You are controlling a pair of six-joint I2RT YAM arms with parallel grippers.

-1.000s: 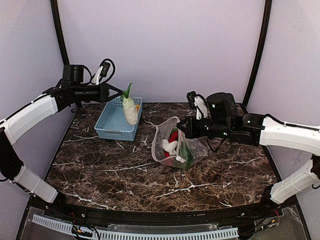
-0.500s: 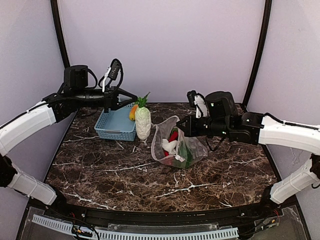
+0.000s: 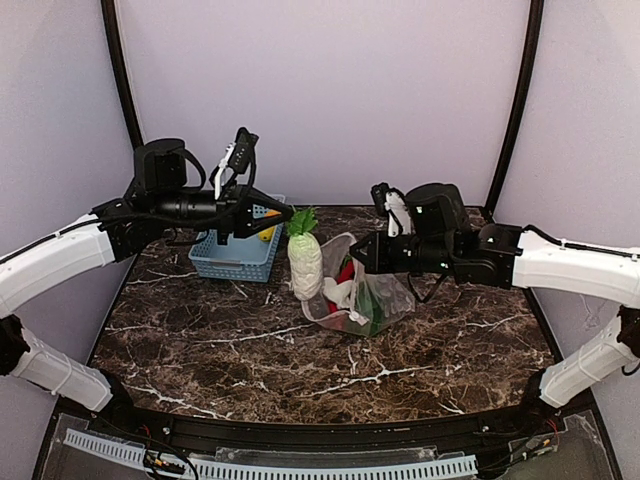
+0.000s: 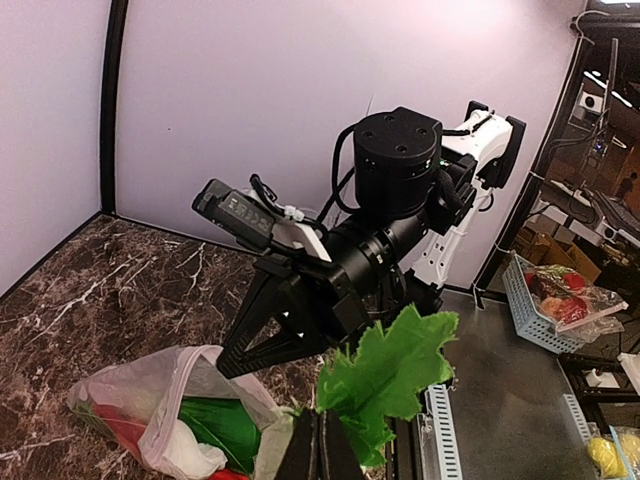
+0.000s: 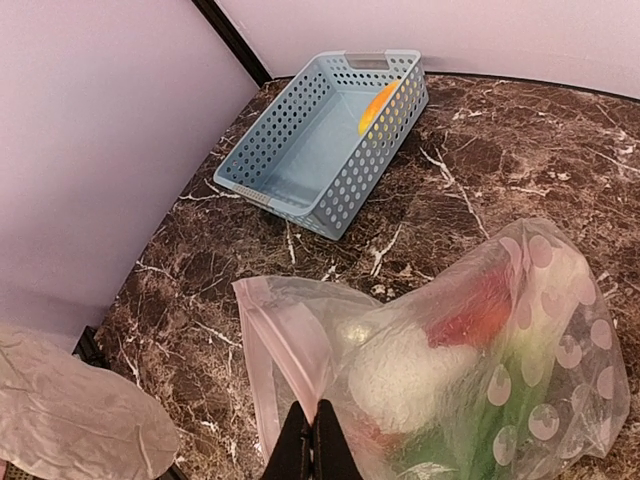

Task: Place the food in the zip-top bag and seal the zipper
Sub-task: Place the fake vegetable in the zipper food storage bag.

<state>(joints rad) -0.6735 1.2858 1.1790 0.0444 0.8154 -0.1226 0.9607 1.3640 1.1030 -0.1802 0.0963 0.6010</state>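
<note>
Aloft, left gripper (image 3: pixel 288 212) clamps white vegetable (image 3: pixel 305 264) beside zip-top bag (image 3: pixel 390 295), right gripper (image 3: pixel 358 251) pinching rim, basket (image 3: pixel 232 264) behind

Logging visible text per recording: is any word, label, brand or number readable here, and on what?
No readable text.
Black wrist camera module: faint pale marks, too blurred to read.
Zip-top bag: pale dots only, no print.
Basket: no label visible.

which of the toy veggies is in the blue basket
The orange-yellow one, alone in the basket. The white leafy-topped one hangs from the left fingers; the rest sit inside the bag.
</note>
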